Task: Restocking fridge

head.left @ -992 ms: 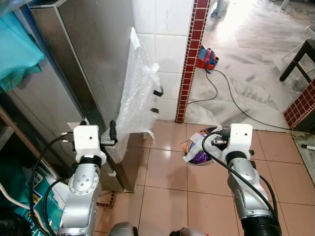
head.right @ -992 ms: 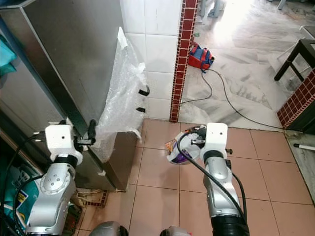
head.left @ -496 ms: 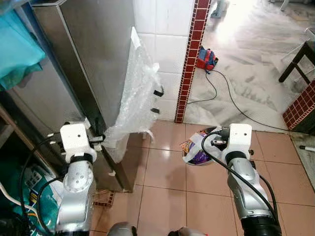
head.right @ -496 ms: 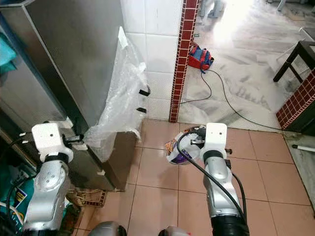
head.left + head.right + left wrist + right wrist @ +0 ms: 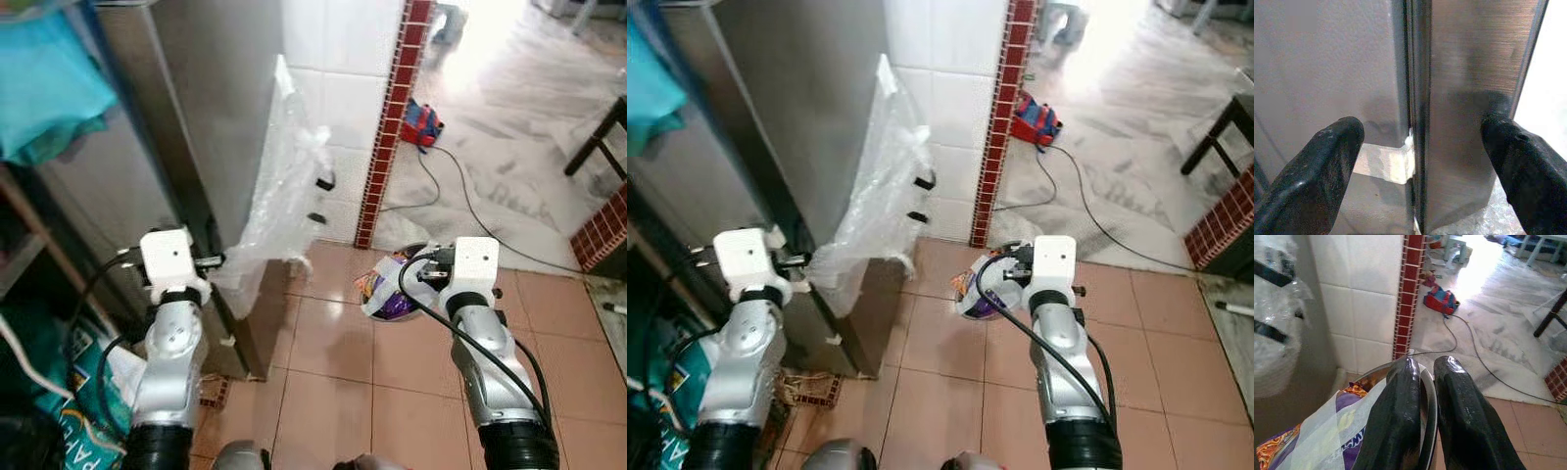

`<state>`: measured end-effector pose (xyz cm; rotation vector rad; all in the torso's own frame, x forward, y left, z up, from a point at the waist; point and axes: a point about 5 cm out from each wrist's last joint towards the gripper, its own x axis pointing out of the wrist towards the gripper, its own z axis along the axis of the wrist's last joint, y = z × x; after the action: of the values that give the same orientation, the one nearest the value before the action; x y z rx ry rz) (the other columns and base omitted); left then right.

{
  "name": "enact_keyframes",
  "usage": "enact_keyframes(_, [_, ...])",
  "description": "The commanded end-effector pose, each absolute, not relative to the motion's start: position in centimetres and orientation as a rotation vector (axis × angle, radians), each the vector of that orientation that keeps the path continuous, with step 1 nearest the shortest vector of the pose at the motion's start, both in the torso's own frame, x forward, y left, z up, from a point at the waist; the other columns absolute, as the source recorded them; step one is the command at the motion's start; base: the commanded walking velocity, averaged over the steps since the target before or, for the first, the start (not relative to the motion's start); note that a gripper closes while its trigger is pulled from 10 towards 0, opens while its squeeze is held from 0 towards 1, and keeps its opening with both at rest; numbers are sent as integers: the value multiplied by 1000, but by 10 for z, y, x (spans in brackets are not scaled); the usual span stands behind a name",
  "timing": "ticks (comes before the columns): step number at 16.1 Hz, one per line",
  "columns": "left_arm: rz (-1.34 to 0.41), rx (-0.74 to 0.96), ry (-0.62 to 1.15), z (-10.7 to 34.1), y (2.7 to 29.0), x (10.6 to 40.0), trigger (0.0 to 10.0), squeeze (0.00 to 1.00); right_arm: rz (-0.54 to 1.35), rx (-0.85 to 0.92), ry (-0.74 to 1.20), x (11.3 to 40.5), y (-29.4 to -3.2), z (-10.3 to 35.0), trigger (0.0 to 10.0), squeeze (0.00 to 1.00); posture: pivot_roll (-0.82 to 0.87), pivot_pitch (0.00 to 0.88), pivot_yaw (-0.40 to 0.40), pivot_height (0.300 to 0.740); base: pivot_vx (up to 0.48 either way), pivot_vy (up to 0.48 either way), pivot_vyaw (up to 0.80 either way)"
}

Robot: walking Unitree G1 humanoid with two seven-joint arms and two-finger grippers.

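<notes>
The steel fridge point(image 5: 211, 108) stands at the left, with bubble wrap point(image 5: 284, 186) hanging on its side. My left gripper point(image 5: 212, 261) is at the fridge's front corner. In the left wrist view the left gripper point(image 5: 1420, 166) is open, one finger on each side of a vertical seam point(image 5: 1411, 98) between two steel panels. My right gripper point(image 5: 1427, 377) is shut on the rim of a metal bowl point(image 5: 1429, 396), held above the tiled floor. The bowl point(image 5: 390, 294) carries purple and orange snack packets point(image 5: 1347, 440) under clear plastic.
A red brick column point(image 5: 392, 108) and a white tiled wall stand behind the fridge. A red and blue bag point(image 5: 421, 122) and a black cable point(image 5: 460, 196) lie on the marble floor beyond. A dark table leg point(image 5: 598, 137) is at right; teal cloth point(image 5: 49, 88) and shelves at left.
My left gripper is still at the fridge's corner seam. The camera has shifted slightly. The right gripper keeps hold of the bowl in the same place.
</notes>
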<state>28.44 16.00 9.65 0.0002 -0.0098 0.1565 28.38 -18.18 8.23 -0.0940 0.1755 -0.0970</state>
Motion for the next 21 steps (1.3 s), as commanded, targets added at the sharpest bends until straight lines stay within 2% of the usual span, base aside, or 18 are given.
enact_keyframes(1, [107,-4,-9,97,150,288,10000,0,-76,-93,166,286,-178,86,10000,0,32,3,-44,740,0,0,0])
enact_keyframes(6, [26,-3,-43,100,136,285,10000,0,-73,-95,171,285,-178,85,10000,0,37,3,-41,740,0,0,0])
enact_keyframes(14, [-54,-4,-52,99,127,284,10000,0,-74,-95,168,289,-177,85,10000,0,38,0,-36,740,0,0,0])
enact_keyframes(21, [23,38,-61,100,133,292,10000,0,-81,-95,163,290,-178,86,10000,0,31,0,-30,740,0,0,0])
